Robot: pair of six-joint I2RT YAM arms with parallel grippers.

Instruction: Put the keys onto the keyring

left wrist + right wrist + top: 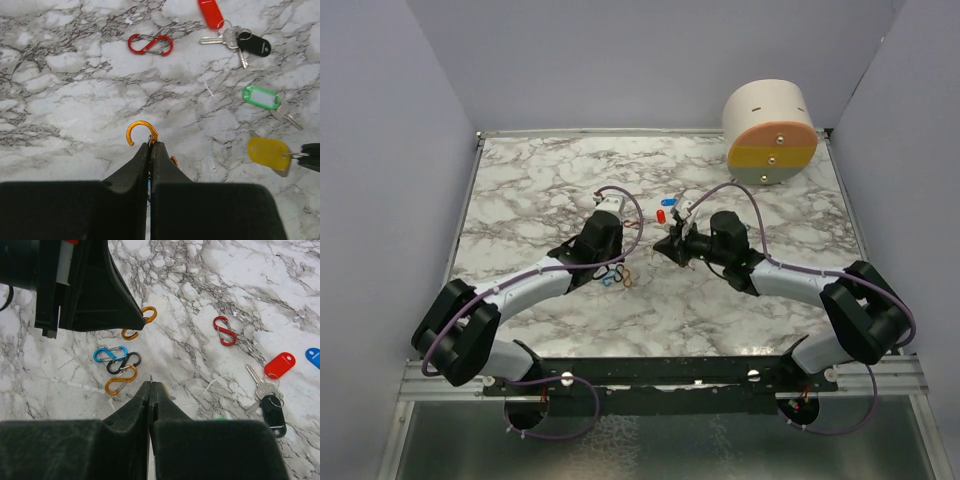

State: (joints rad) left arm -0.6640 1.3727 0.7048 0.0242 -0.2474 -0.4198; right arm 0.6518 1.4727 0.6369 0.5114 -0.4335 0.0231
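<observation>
My left gripper [150, 143] is shut on an orange S-shaped clip [141, 131], held just above the table; it also shows in the right wrist view [140, 322]. The keyring bunch of blue, black and orange clips [117, 365] lies below it, and shows in the top view [618, 277]. My right gripper [151, 383] is shut on the thin metal ring of the yellow-tagged key [268, 152]. The green-tagged key [261, 96], the red-tagged key [279, 365], the black-tagged key [272, 412] and the blue-tagged key [313, 356] lie on the marble.
A loose red clip [224, 330] lies between the grippers and the keys. A round cream drum with an orange and yellow face [770, 132] stands at the back right. Grey walls close in the marble table [540, 190] on three sides.
</observation>
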